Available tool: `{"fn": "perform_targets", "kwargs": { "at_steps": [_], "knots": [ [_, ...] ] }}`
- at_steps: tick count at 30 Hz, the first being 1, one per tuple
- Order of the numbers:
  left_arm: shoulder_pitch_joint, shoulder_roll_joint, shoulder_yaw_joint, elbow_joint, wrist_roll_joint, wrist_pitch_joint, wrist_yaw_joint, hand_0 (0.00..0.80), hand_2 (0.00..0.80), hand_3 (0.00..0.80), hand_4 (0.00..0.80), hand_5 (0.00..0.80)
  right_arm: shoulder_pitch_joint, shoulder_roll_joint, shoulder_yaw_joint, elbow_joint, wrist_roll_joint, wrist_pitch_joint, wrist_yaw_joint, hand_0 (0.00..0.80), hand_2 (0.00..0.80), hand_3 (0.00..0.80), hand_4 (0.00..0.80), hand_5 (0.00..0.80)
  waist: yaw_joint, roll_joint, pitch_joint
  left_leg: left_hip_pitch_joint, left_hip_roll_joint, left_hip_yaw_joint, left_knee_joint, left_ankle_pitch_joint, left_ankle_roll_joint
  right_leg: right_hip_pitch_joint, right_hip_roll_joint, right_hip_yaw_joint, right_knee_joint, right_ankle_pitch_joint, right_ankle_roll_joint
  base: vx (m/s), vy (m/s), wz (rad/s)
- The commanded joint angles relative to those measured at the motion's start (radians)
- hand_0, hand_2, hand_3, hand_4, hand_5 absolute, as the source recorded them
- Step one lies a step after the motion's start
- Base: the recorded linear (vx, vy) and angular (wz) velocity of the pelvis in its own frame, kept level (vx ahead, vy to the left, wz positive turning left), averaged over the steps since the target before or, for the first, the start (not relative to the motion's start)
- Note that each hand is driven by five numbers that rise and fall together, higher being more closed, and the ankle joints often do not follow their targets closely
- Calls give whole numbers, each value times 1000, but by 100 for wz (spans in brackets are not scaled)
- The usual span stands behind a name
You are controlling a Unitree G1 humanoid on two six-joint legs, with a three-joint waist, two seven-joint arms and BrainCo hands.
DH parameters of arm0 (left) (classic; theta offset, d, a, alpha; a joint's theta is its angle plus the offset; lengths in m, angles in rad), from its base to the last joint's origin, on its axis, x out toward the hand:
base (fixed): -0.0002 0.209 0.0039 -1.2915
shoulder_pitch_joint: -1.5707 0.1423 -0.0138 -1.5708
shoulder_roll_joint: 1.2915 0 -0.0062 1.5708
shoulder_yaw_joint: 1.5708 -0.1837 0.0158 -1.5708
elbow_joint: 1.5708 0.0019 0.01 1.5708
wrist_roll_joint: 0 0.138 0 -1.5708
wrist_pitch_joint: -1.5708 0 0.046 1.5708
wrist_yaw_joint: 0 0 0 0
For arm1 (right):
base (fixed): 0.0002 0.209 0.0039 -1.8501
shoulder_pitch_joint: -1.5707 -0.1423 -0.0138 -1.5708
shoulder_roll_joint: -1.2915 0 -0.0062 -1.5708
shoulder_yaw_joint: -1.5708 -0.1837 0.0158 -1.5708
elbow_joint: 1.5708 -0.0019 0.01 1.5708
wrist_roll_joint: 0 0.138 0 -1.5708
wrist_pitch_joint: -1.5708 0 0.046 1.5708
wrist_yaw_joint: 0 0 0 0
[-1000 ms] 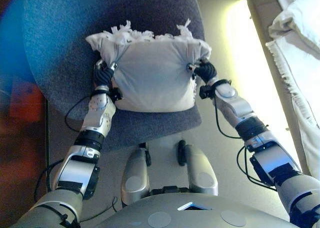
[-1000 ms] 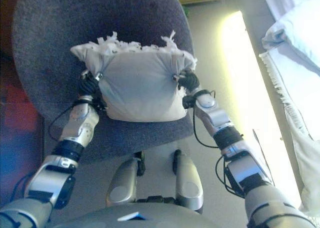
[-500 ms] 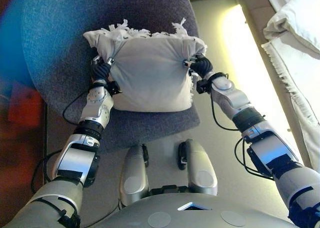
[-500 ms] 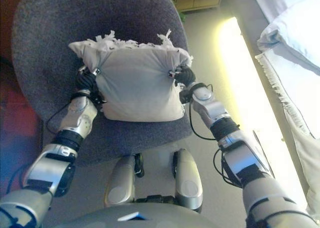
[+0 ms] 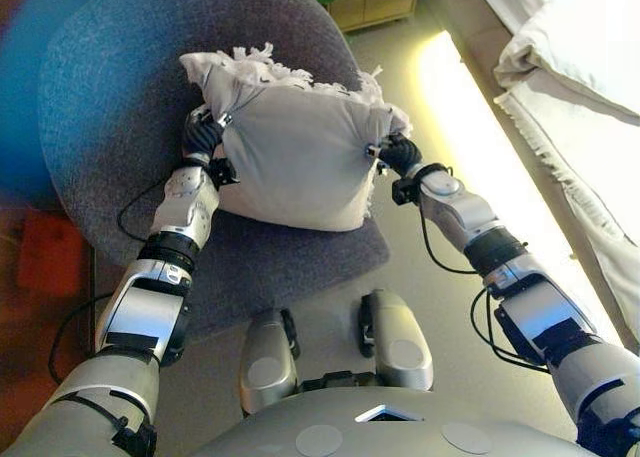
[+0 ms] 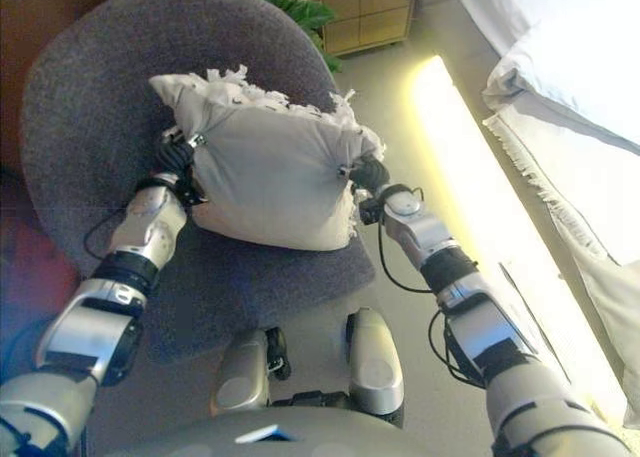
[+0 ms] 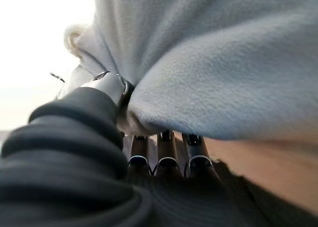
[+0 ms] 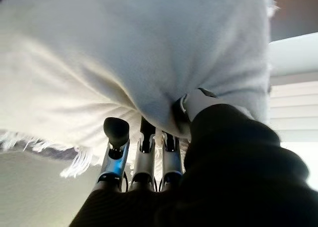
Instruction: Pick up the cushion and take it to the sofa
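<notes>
Two silver-grey jointed arms with black bands; each hand's wrist wears a dark ribbed cover, and silver fingers (image 8: 145, 162) end in dark tips.

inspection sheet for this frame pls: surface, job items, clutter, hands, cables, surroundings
Surface: grey armchair; pale floor beside it.
Job's things: white fringed cushion, tilted, gripped at both sides above the seat; contact with the seat cannot be told.
Clutter: nothing seen.
Robot hands: left robot hand and right robot hand each pinch cushion cloth between thumb and fingers.
Cables: left out, the robot's own.
Surroundings: white sofa on the robot's right, with a pillow on it; wooden cabinet and green plant beyond the armchair.
</notes>
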Motion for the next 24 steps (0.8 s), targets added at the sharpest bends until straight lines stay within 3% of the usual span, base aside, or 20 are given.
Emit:
{"fn": "perform_targets", "kwargs": {
  "at_steps": [1,5,6,7,8,9,24],
  "knots": [
    [-121,-52,-87,-66,-16,-106,-137,800,800,800,800,800,13,76,41,-149,-11,-50,64,800,800,800,800,800,6,22,-94,10,52,-78,54,-31,-34,41,-60,33,-164,190,99,9,8,-15],
    [-125,-38,-91,-51,9,-66,-81,800,800,800,800,800,19,70,47,-143,-8,-45,66,800,800,800,800,800,1,25,-84,4,53,-76,55,-27,-37,34,-63,36,-164,194,104,6,19,-12],
    [-128,-37,-91,-43,9,-57,-68,558,558,558,558,558,15,70,48,-140,-2,-41,60,800,800,800,800,800,0,25,-82,2,53,-76,56,-27,-37,31,-64,37,-162,194,104,-3,26,-14],
    [-133,-34,-89,-24,1,-40,-45,0,0,0,0,0,7,75,49,-132,14,-30,51,800,800,800,800,800,-1,24,-79,0,54,-74,57,-28,-38,28,-66,38,-159,194,105,-3,26,-18],
    [-136,-31,-86,-10,-9,-33,-31,0,0,0,0,0,2,77,50,-128,21,-22,50,97,97,97,97,97,-1,24,-76,-3,54,-74,58,-28,-39,26,-67,39,-157,193,105,-6,28,-14],
    [-138,-29,-82,0,-17,-27,-23,0,0,0,0,0,-2,78,51,-127,22,-15,51,0,0,0,0,0,-2,24,-74,-5,54,-74,59,-28,-40,24,-68,39,-156,193,106,-10,28,-7],
    [-129,16,-3,77,-49,14,81,0,0,0,0,0,-11,59,26,-142,71,-26,22,0,0,0,0,0,13,-2,-62,-15,60,-85,29,1,-54,44,-83,36,-226,231,120,2,0,1]
  ]
}}
